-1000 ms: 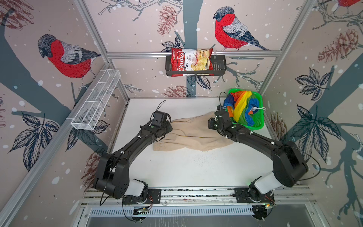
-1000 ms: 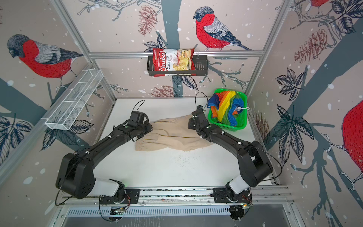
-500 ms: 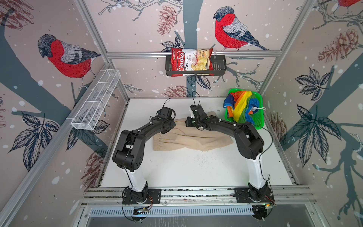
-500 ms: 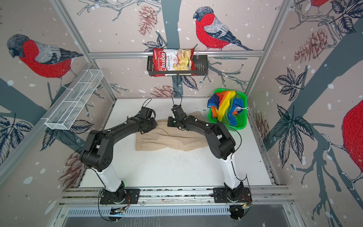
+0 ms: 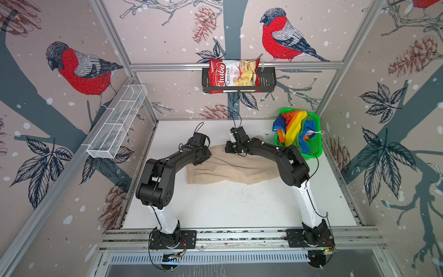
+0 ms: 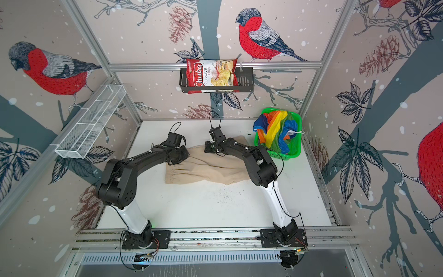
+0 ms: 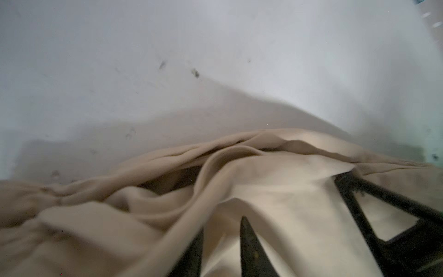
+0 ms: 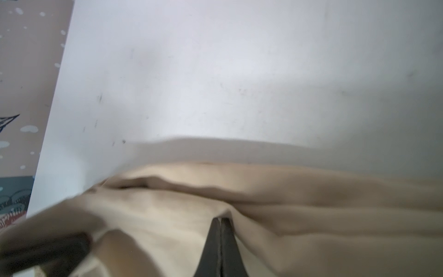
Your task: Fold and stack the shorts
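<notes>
The beige shorts [image 5: 230,171] [image 6: 208,172] lie flat mid-table, elastic waist at the left end. My left gripper [image 5: 205,155] [image 7: 223,224] rests on their far left edge, its jaws apart and rumpled cloth [image 7: 167,191] lying over and between the fingers. My right gripper [image 5: 229,150] [image 8: 220,219] is just to its right, shut on a small peak of beige cloth [image 8: 311,215] at its tips. The rainbow shorts [image 5: 293,128] [image 6: 273,129] sit bunched in the green basket [image 5: 314,148] at the back right.
A black wire shelf [image 5: 266,80] on the back wall holds a red chip bag [image 5: 233,75]. A white mesh shelf [image 5: 117,122] hangs on the left wall. Bare white table [image 5: 227,206] lies in front of the shorts, flecked with dark specks.
My right gripper swept left from the shorts' right end to their far middle edge. My left gripper shifted slightly back and right. Both arms' elbows moved forward and down.
</notes>
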You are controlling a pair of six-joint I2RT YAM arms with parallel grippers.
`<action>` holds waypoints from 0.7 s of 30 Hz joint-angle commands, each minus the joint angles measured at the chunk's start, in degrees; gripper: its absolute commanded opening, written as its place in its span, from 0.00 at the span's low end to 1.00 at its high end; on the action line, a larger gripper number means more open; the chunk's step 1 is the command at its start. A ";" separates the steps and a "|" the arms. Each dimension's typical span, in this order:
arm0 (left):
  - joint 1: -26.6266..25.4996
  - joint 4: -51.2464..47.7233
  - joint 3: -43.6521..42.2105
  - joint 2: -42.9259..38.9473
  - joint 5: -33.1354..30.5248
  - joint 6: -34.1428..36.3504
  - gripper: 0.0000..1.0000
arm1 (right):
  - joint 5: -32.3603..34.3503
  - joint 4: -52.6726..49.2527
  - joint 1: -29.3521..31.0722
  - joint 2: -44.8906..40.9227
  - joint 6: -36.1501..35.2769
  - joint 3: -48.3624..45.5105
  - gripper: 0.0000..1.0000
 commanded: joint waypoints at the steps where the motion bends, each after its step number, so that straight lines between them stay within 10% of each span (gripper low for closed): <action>1: 0.96 0.89 -0.16 -6.30 2.61 -0.52 0.48 | 7.68 3.91 1.42 -11.63 -5.69 -5.41 0.08; 6: 1.85 -2.31 -2.53 -20.53 -5.90 -0.59 0.66 | 23.08 8.46 9.27 -27.09 -13.27 -16.81 0.35; 11: 5.07 -5.22 -9.81 -33.61 -11.54 0.25 0.72 | 29.40 18.23 22.14 -34.58 -25.34 -28.17 0.40; 21: 18.05 -9.31 -21.79 -46.27 -4.88 2.47 0.88 | 31.30 18.69 33.57 -19.83 -27.82 -23.86 0.73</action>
